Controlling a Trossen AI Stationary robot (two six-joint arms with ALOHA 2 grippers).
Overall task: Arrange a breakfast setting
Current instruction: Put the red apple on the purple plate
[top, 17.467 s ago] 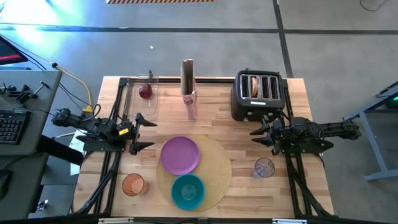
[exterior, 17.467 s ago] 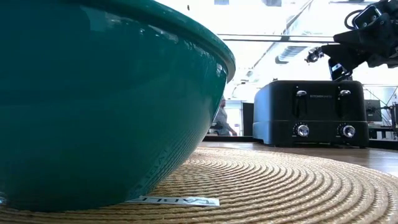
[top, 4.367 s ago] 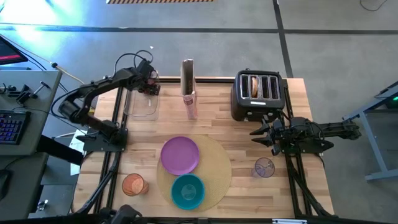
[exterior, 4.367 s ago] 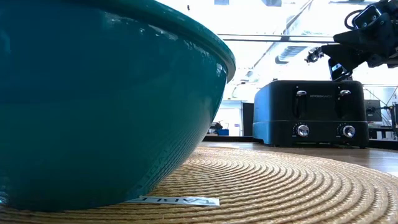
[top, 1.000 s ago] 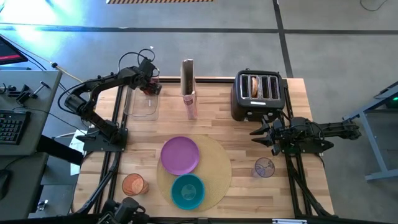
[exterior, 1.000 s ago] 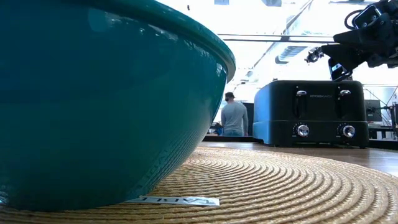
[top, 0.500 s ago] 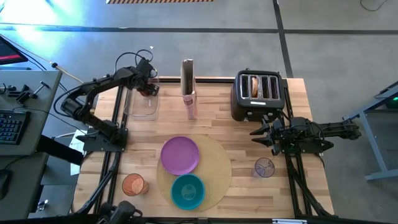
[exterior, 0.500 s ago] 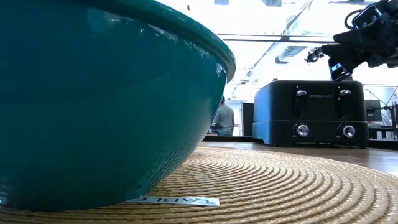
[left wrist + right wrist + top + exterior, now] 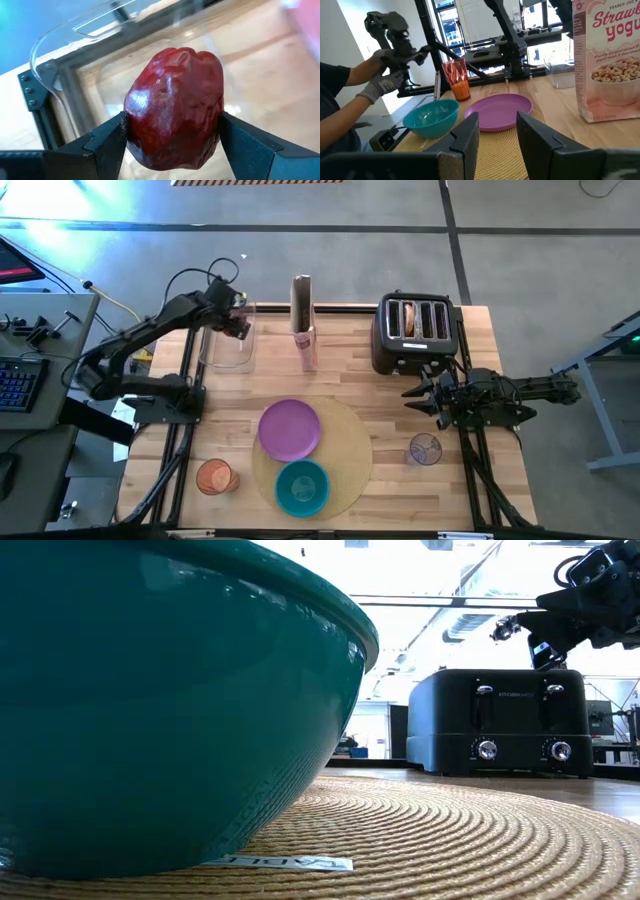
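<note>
Pinching the red fruit (image 9: pixel 172 107) across its middle with the left gripper (image 9: pixel 236 323), above the clear container (image 9: pixel 228 350) at the table's far left; probably firm, smooth, rounded, so gripping at the widest part. Idling near the toaster (image 9: pixel 415 330), the right gripper (image 9: pixel 420 395) with fingers (image 9: pixel 465 137) spread, holding nothing.

Wooden table (image 9: pixel 350 360) carries: toaster (image 9: pixel 414 332) and cereal box (image 9: pixel 303 322) (upright) at frame top, clear container (image 9: pixel 229 345) upper left, round mat (image 9: pixel 350 450) bottom centre, orange cup (image 9: pixel 213 477) lower left, glass (image 9: pixel 425 449) lower right.
</note>
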